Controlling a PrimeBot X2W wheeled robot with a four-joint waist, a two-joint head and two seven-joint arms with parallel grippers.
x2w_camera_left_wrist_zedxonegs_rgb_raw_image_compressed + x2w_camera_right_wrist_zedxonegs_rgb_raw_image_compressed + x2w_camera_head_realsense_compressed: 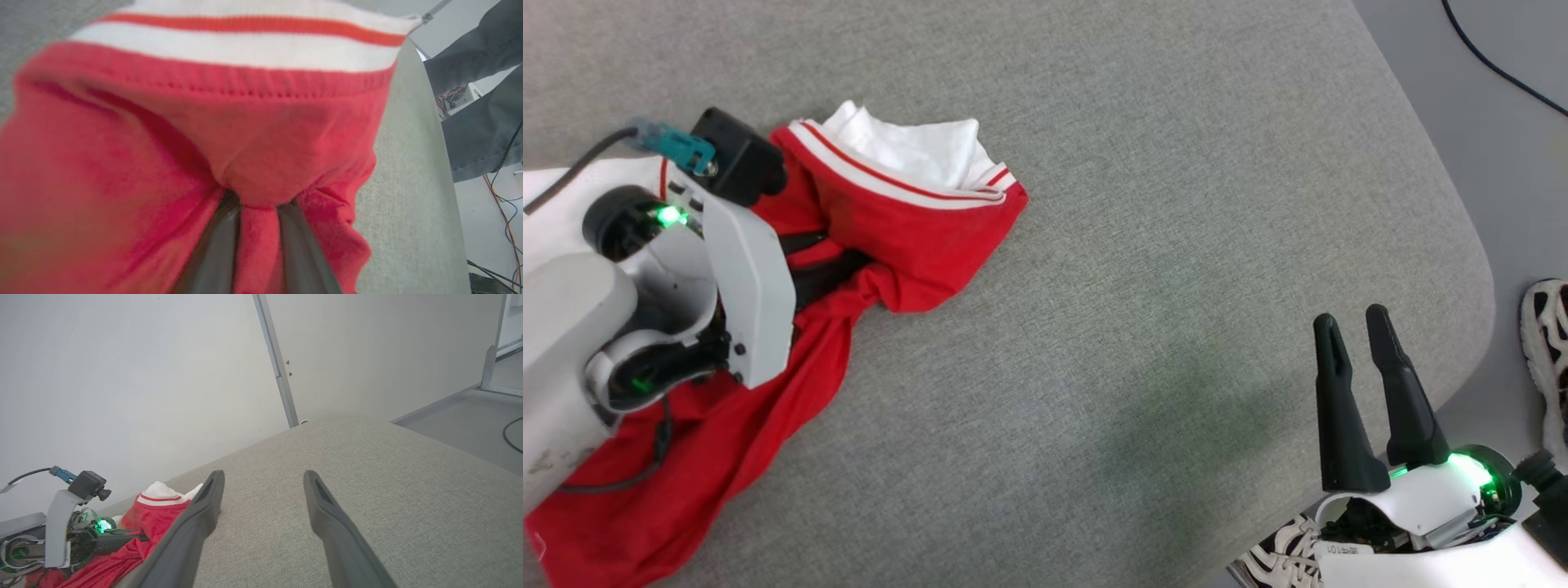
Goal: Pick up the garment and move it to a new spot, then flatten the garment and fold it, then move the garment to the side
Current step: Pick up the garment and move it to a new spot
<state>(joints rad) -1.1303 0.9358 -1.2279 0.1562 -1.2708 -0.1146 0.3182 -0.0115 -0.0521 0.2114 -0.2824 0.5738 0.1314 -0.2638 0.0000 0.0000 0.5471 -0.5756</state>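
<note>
Left gripper point(258, 202), mid-left, pinches a fold of the red garment point(915, 237); right gripper point(1350, 318), lower right, spread and empty. Next: let go.

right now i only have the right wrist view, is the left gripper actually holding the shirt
Observer: Yes. In the left wrist view a fold of the garment is pinched in the left gripper.
Operator: is the rest spread flat
Observer: No. The head view shows it bunched, its red body trailing under the left arm.
Operator: anyone near my right gripper
Observer: A person's shoe is on the floor past the cushion edge, close to the right gripper.
</note>
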